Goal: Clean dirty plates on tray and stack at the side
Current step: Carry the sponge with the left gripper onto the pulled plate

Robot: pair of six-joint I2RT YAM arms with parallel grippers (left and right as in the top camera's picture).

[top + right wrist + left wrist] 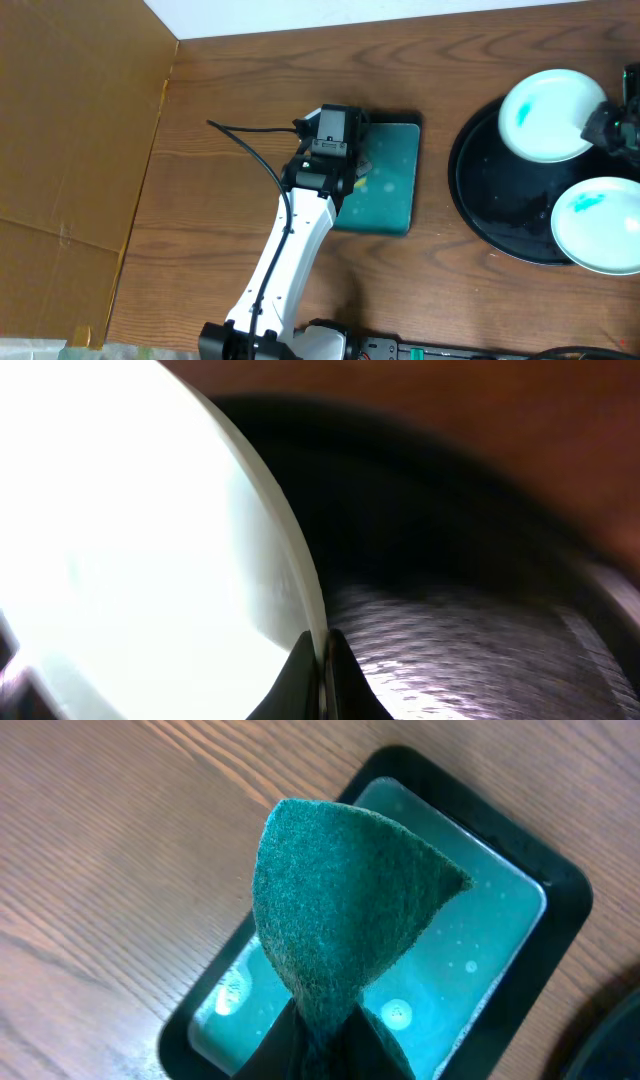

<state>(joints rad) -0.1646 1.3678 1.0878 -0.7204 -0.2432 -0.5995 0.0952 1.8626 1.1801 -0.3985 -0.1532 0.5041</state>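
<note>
Right now one plate lies on and another is held over the black tray [480, 200] at the right of the table [230, 90]. The far plate [550, 115] is held over the tray's far edge and the near plate [600, 225] sits at its near right side, partly out of view. Each is marked with a teal smear. The right gripper [322, 660] comes in from the right and is pinched onto the far plate's rim. From its wrist, the thin white edge is squeezed between the two dark fingertips, with the tray's glossy bottom behind. Well apart to the left, the left gripper [322, 1045] is clamped on a green scouring pad [340, 910]. The pad stands up in a folded cone above a small teal tray [560, 890] with a dark rim, its bottom speckled with pale spots. Brown cardboard [70, 150] lies at the far left.
</note>
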